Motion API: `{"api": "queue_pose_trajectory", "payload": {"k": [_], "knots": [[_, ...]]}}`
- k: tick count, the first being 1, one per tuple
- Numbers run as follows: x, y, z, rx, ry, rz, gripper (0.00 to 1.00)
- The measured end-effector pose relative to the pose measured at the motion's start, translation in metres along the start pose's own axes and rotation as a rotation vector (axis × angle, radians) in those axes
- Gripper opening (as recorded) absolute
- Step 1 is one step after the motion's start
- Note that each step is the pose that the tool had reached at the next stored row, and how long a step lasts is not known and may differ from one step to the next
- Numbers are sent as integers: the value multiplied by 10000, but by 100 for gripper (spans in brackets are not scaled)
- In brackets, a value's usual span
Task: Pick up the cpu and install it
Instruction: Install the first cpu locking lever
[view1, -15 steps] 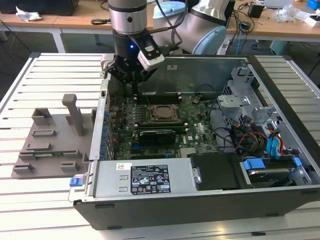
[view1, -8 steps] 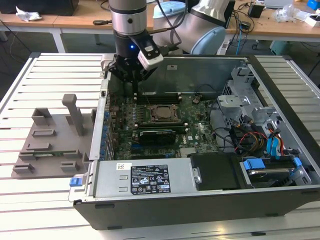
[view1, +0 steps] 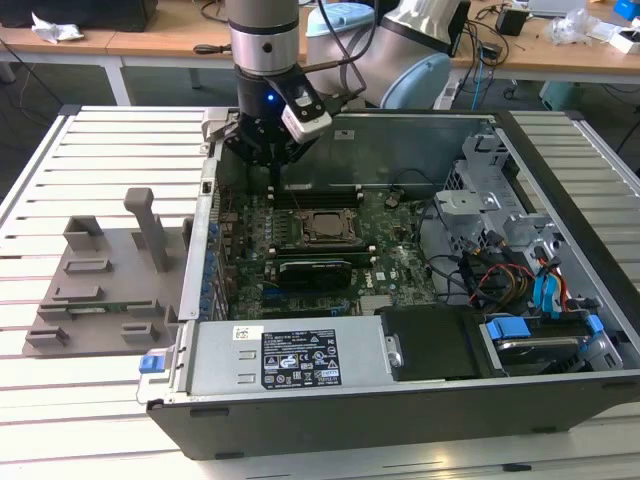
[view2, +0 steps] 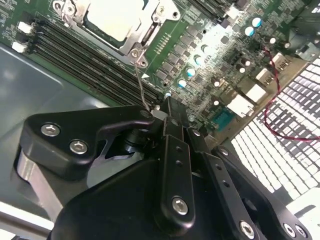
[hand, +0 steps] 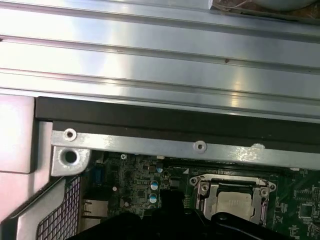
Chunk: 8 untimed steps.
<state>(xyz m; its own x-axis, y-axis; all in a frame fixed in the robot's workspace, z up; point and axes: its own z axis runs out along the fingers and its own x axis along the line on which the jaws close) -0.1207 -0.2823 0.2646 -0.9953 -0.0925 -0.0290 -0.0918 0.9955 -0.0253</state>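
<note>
- While I watch the exterior view, my hand (view1: 272, 160) hangs in the upper middle of the frame, over the back edge of the green board (view1: 400, 262) inside the open computer case (view1: 400, 400).
- The cpu (view1: 322, 227) lies flat in its socket frame (view1: 316, 230) near the centre of that frame, just below the hand and apart from it.
- In the second wrist view the cpu (view2: 116, 17) shows as a pale square at the top left, seated inside the metal frame (view2: 152, 25), with the dark memory slots (view2: 85, 60) running beside it.
- In that view the black fingers (view2: 172, 150) sit close together in the lower middle, with nothing between them that I can see.
- A thin wire lever (view2: 141, 87) runs from the frame's corner down toward the fingertips; I cannot tell whether they touch it.
- In the first wrist view the cpu (hand: 232, 204) sits at the lower right, below the case's grey rail (hand: 200, 147).
- A grey plastic tray (view1: 100, 285) rests on the slatted surface (view1: 60, 180) at the left of the exterior view.
</note>
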Motion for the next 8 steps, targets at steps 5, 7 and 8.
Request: {"api": "queue_pose_trajectory", "payload": {"k": [5,7,8], "knots": [[-90,-5,26,1,8,0,11],[-131,-8,31,0,7,0,11],[-170,-12,35,0,9,0,11]]}}
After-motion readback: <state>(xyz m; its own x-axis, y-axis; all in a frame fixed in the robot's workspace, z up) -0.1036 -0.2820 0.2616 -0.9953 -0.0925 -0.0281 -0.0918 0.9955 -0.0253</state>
